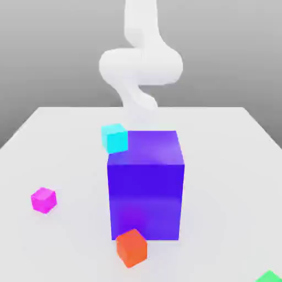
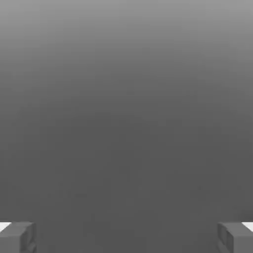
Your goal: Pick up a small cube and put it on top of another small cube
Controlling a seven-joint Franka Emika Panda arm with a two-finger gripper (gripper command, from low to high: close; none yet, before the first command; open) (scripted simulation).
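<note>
A white table [image 1: 66, 137] bears a big blue cube [image 1: 146, 187] at its middle. The white arm [image 1: 140, 60] rises behind that cube. The gripper [image 2: 126, 237] is spread wide, holding nothing. An orange cube [image 1: 131, 248] touches the blue cube's front; a cyan cube [image 1: 114, 137] sits on top of it on the exterior view's left; the pink cube [image 1: 43, 199] lies well apart, further left.

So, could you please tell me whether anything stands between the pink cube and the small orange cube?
Nothing visible does. The pink cube sits alone toward the exterior view's left; bare table lies between it and the orange cube, with the big blue cube behind that path.
</note>
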